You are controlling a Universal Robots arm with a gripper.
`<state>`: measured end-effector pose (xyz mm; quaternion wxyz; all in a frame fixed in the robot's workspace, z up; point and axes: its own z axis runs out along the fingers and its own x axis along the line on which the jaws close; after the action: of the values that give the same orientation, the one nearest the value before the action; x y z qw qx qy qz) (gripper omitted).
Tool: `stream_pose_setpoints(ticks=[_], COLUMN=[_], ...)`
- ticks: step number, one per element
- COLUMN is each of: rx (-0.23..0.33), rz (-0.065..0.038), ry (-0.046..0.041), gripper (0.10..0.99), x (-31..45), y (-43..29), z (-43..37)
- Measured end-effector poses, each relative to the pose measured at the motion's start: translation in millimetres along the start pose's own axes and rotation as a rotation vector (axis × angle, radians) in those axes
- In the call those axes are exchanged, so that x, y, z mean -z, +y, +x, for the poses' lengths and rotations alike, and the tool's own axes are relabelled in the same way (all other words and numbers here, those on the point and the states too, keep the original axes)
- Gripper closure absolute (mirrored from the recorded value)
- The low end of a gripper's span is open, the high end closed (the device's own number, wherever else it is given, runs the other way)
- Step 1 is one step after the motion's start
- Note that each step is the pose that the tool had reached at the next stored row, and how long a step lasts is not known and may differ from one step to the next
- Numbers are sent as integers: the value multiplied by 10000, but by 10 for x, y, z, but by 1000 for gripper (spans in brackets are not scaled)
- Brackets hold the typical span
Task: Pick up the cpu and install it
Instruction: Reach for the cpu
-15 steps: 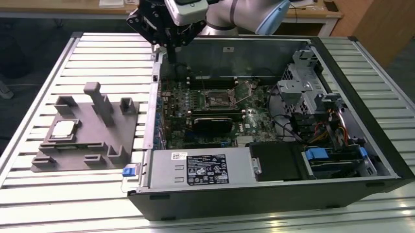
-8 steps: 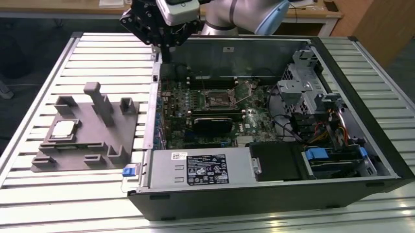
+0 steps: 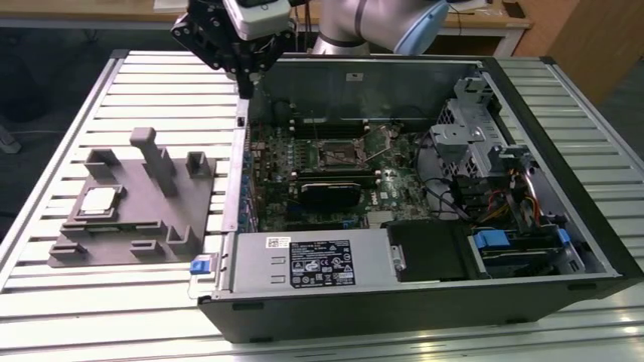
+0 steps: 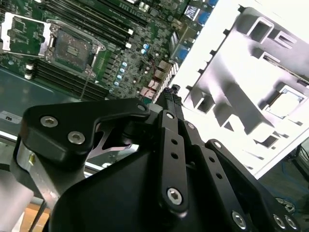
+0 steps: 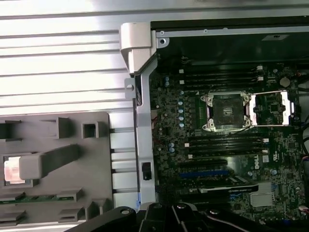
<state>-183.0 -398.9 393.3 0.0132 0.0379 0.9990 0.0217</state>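
Observation:
The cpu (image 3: 98, 200) is a small square chip with a shiny silver top, lying flat in a pocket of the grey plastic fixture (image 3: 151, 219) on the exterior view's left. It also shows as the cpu (image 5: 12, 169) in the first wrist view and the cpu (image 4: 285, 104) in the second. My gripper (image 3: 246, 81) hangs high over the far left wall of the open computer case (image 3: 423, 302), apart from the chip. Its fingers (image 4: 169, 94) meet at the tips with nothing between them. The motherboard's bare socket (image 3: 337, 156) has its load plate (image 5: 270, 107) swung open.
The fixture and case stand on a slatted metal table (image 3: 60, 113). Inside the case are memory slots (image 5: 222, 77), a black expansion card (image 3: 327, 192), a power supply (image 3: 312, 260) at the front, and drive cages with cables (image 3: 493, 173) on the exterior view's right.

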Motion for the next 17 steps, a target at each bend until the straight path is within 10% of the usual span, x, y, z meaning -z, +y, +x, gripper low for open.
stream_pose_setpoints(ticks=[17], rx=[0], rz=[0], ry=[-2], gripper=[980], x=[8], y=[-20], z=[268])
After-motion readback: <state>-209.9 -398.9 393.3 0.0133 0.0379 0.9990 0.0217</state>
